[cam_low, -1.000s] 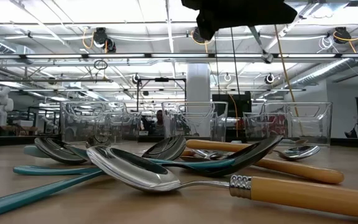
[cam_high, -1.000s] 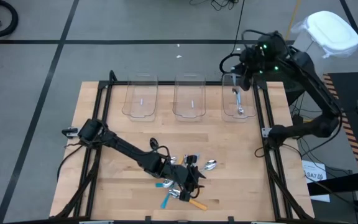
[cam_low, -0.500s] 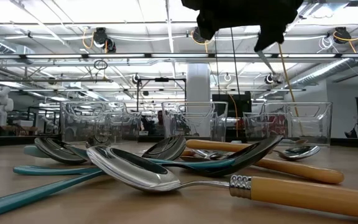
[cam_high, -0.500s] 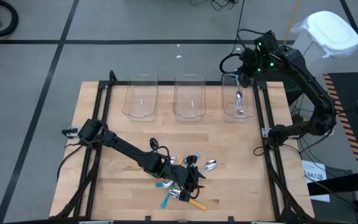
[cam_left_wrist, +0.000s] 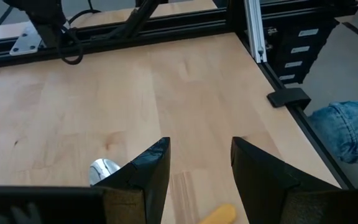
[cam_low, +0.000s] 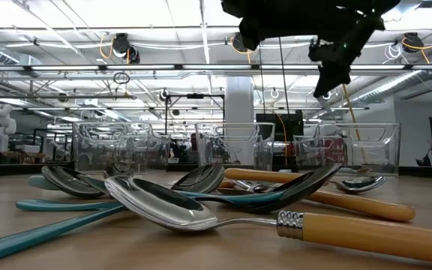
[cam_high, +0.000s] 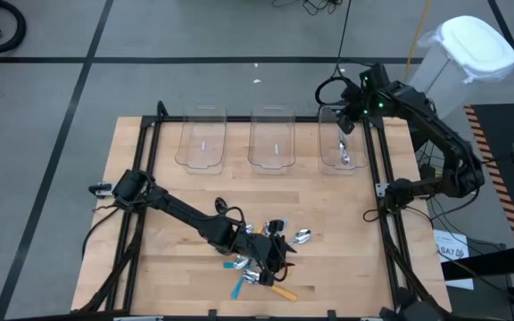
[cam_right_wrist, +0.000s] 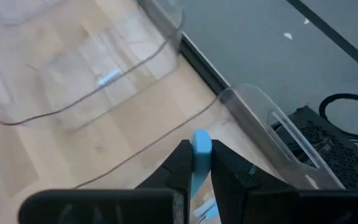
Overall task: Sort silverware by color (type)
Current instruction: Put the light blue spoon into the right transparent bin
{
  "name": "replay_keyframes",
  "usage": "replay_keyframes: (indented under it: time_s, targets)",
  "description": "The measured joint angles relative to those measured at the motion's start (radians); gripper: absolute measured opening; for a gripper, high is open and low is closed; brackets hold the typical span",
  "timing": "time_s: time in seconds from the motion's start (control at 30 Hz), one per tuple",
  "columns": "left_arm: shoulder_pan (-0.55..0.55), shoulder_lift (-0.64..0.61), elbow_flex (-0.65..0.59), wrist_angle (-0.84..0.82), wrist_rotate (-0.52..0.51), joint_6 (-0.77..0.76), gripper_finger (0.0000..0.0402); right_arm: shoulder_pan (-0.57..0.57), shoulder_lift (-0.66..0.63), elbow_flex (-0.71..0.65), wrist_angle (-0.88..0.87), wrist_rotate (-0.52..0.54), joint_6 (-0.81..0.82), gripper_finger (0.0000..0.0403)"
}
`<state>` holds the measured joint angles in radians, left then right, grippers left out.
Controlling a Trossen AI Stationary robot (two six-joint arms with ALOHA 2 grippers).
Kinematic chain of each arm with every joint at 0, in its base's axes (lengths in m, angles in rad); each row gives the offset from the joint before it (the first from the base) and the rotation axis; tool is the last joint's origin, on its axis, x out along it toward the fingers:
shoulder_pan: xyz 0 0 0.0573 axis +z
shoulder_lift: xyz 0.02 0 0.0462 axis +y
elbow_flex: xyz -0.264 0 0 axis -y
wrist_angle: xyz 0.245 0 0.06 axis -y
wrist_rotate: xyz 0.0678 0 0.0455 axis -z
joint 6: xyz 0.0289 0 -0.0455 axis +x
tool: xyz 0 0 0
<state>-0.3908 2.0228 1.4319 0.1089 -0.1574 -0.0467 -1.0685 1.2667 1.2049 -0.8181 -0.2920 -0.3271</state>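
Several spoons lie in a pile (cam_high: 266,259) near the table's front edge, with teal, orange and light-blue handles; the low view shows them close up (cam_low: 201,202). My left gripper (cam_high: 273,254) stands open over the pile; an orange handle (cam_left_wrist: 219,214) shows between its fingers and a silver bowl (cam_left_wrist: 103,168) beside them. My right gripper (cam_high: 344,123) is at the far right, over the right clear bin (cam_high: 328,160), shut on a light-blue-handled spoon (cam_high: 344,150). It also shows in the low view (cam_low: 334,64). My right gripper pinches the spoon's light-blue handle (cam_right_wrist: 201,144) between its two fingers, near the handle's free end. The fingers come from above, slanting down. The spoon hangs below them into the right bin; whether its bowl touches the bin floor I cannot tell.
Three clear bins stand in a row at the table's far edge: left (cam_high: 202,141), middle (cam_high: 272,141) and right. Black frame rails (cam_high: 377,178) run along the table's sides. Bare wood lies between the bins and the pile.
My right gripper has come down over the right bin with the spoon, and its wrist has drawn in toward the bin. The spoon is now lower than before.
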Motion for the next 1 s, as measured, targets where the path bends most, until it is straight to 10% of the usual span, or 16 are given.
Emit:
replay_keyframes:
  time_s: [1.0]
  targets:
    - [0.01, 0.0, 0.0, 0.0, 0.0, 0.013, 0.0168, -0.051, 0.132, -0.112, 0.067, 0.034, -0.011, 0.0036]
